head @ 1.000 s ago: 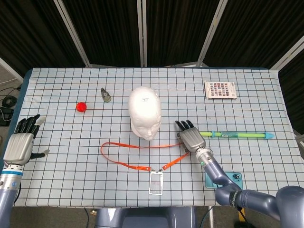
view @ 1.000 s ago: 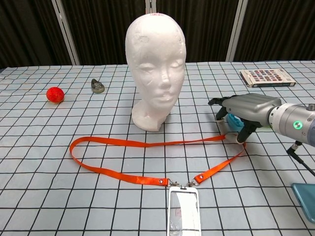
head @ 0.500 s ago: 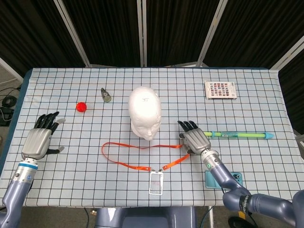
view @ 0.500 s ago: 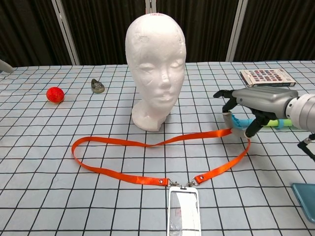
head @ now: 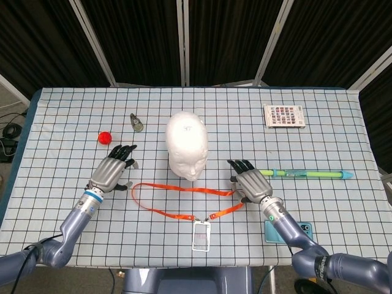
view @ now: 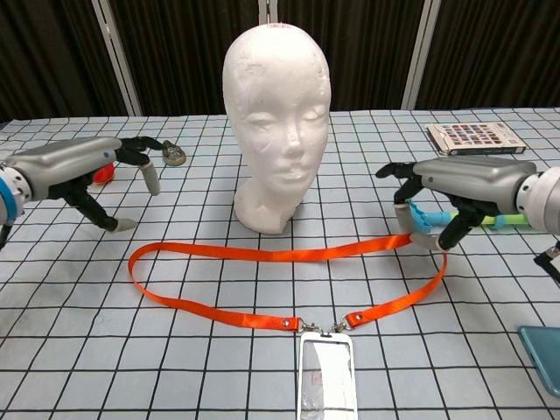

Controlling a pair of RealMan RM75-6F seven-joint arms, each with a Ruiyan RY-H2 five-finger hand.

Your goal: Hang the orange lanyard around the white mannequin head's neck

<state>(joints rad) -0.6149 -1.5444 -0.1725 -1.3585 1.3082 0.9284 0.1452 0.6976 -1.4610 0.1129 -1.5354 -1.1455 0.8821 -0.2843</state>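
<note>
The white mannequin head [head: 187, 144] stands upright mid-table, facing me [view: 278, 122]. In front of it the orange lanyard [head: 184, 188] lies in a wide loop [view: 262, 255], and its clear badge holder [head: 201, 236] rests near the front edge [view: 327, 376]. My right hand [head: 250, 184] pinches the loop's right end and holds it a little off the cloth [view: 442, 188]. My left hand [head: 113, 171] hovers with fingers spread just beyond the loop's left end [view: 83, 166], holding nothing.
A red ball [head: 105, 137] and a small grey metal piece [head: 136, 122] lie behind the left hand. A green-blue pen [head: 306, 174] lies just right of the right hand, a patterned card [head: 284, 116] far right, and a blue phone [head: 288, 231] front right.
My left hand has swung in from the table's left edge to the loop's left end. My right hand has kept hold of the right end and raised it slightly.
</note>
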